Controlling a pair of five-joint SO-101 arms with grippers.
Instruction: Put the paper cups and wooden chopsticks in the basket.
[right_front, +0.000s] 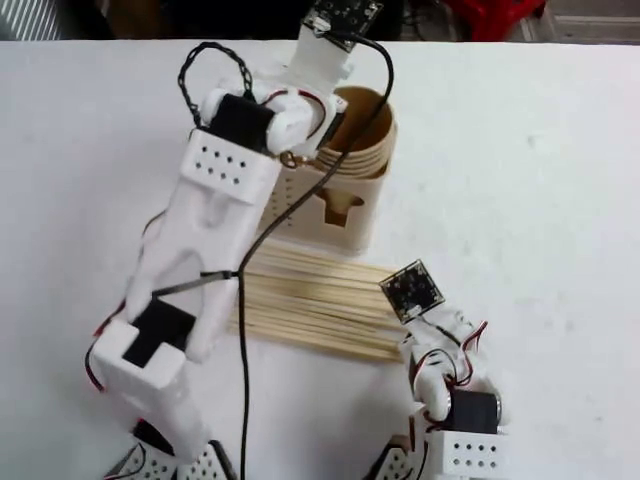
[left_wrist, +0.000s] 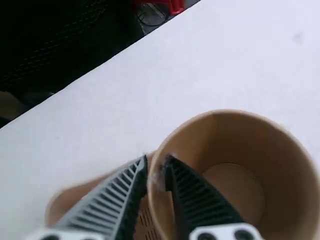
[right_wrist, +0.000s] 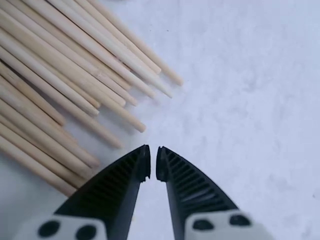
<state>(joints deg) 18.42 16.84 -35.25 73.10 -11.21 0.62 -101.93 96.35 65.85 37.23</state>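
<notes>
White table (right_front: 540, 200), a red object (right_front: 495, 15) just past its far edge, against a dark background (right_front: 200, 15)

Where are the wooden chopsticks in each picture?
High view: the wooden chopsticks lie piled mid-picture, below the basket.
Right wrist view: their ends lie just ahead of the right gripper.
Left wrist view: this one looks at the paper cup.
Shared landmark: the white table.

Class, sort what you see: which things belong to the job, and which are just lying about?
Job: paper cup, basket, chopsticks, left gripper holding the cup's rim, right gripper beside the chopsticks.
Lying about: red object beyond the table.
</notes>
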